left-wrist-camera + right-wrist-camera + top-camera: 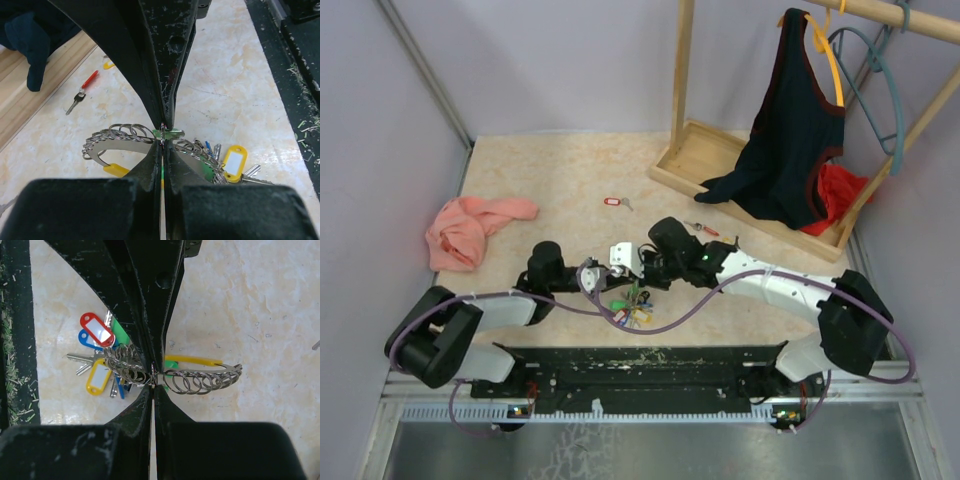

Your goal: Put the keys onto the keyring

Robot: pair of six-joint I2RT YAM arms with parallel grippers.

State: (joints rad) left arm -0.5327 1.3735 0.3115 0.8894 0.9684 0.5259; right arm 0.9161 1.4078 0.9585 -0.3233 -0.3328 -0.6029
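Note:
The keyring point(636, 303) is a thin silvery band strung with several small split rings point(120, 134), and its bunch of tagged keys point(98, 375) hangs above the table. My left gripper point(163, 142) and right gripper point(154, 379) meet tip to tip at the table's near middle. Both are shut on the band at the same spot. A green tag point(172, 133) sits right at the joined tips. Two loose keys lie apart: one with a red tag point(612, 202), and one with a red head point(84, 93) near the wooden base.
A pink cloth point(470, 228) lies at the left. At the back right, a wooden rack point(695, 150) carries a dark top point(790, 130), a red cloth point(835, 195) and a teal hanger point(885, 90). The black base rail point(640, 365) runs along the near edge.

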